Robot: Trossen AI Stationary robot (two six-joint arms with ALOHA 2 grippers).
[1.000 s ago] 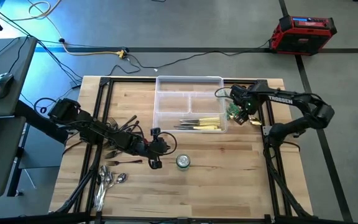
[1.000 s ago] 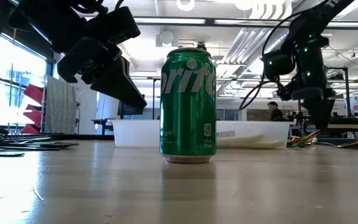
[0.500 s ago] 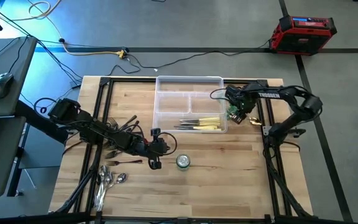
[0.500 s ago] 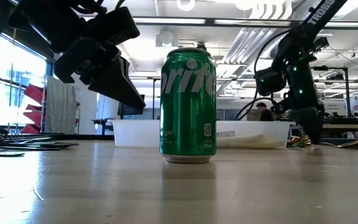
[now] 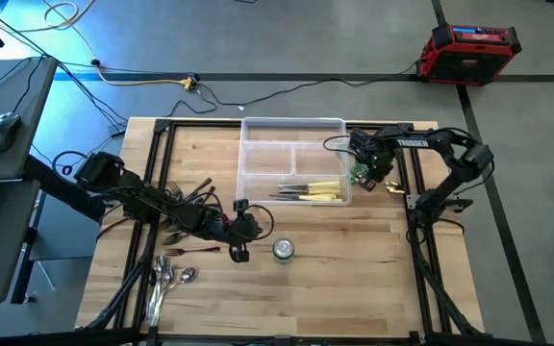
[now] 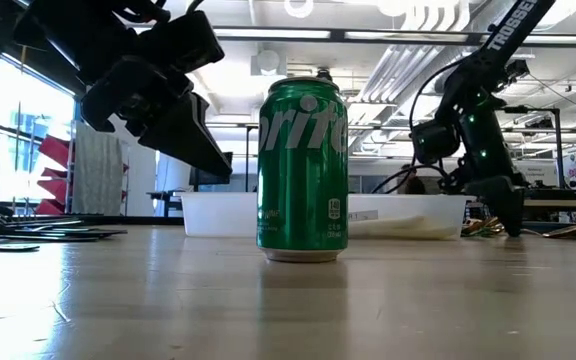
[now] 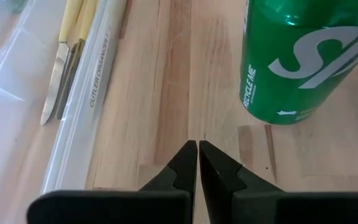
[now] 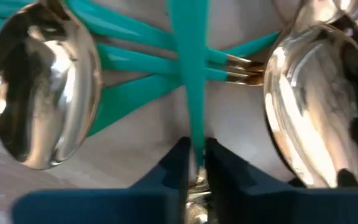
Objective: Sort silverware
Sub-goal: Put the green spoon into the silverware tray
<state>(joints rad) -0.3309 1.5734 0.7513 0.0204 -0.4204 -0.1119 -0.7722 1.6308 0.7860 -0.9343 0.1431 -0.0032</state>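
The silverware lies in groups. Dark forks (image 5: 183, 195) and shiny spoons (image 5: 166, 277) lie at the left, and cream-handled knives (image 5: 313, 190) lie in the clear tray (image 5: 258, 144). Green-handled pieces with gold ends (image 5: 373, 179) are piled right of the tray. My right gripper (image 5: 364, 174) stands over that pile, shut on one green handle (image 8: 188, 74) that crosses the others between two gold spoon bowls (image 8: 39, 93). My left gripper (image 7: 197, 152) hovers shut above the table between the tray and a green can (image 7: 303, 56). My right gripper pinches one green handle (image 8: 193, 134) between its two fingers (image 8: 176, 163), close to where a gold part shows between them. The fingers point down from above. The handle runs away from them and lies across the other green handles in the pile.
The green can (image 5: 283, 250) stands upright near the table's middle, just right of my left gripper (image 5: 241, 228). In the low view it (image 6: 302, 170) fills the centre, the tray (image 6: 218, 213) behind it. Bare wood lies at the near right.
My right gripper has come down a little onto the pile of green-handled pieces, and its arm's elbow has drawn toward the table's left. The left arm has kept still.
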